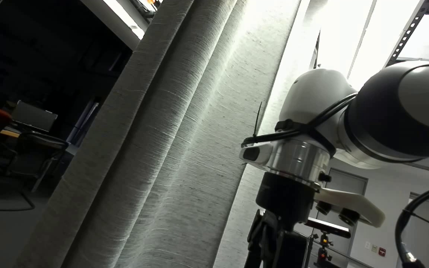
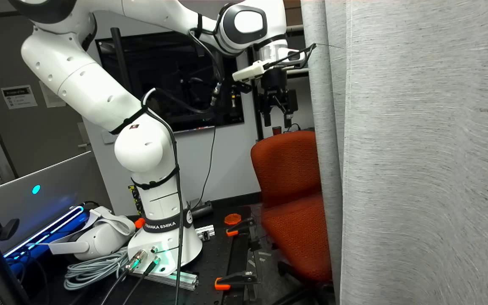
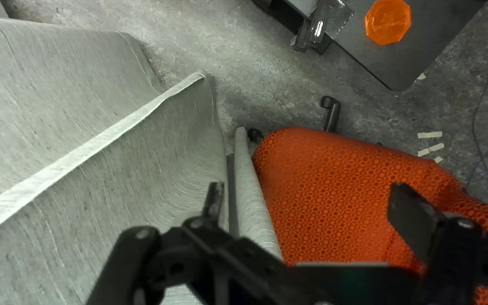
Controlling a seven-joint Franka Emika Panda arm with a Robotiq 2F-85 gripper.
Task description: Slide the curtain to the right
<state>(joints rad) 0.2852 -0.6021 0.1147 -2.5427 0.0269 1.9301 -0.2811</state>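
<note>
The curtain is a tall light grey-white drape with long vertical folds. It fills the middle in an exterior view (image 1: 199, 156) and the right side in an exterior view (image 2: 430, 152). In the wrist view the curtain (image 3: 155, 169) hangs on the left, its folds and hem seen from above. My gripper (image 2: 277, 122) points down beside the curtain's near edge. In the wrist view my gripper (image 3: 307, 192) is open and empty, fingers wide apart. The left finger overlaps the curtain's edge in that view; I cannot tell whether it touches. The fingertips are cut off in an exterior view.
An orange chair (image 2: 290, 178) stands under the gripper, against the curtain; it also shows in the wrist view (image 3: 328, 190). A black table (image 2: 210, 292) bears the robot base, clamps and an orange octagon (image 3: 388, 21). A dark screen (image 2: 163, 80) hangs behind the arm.
</note>
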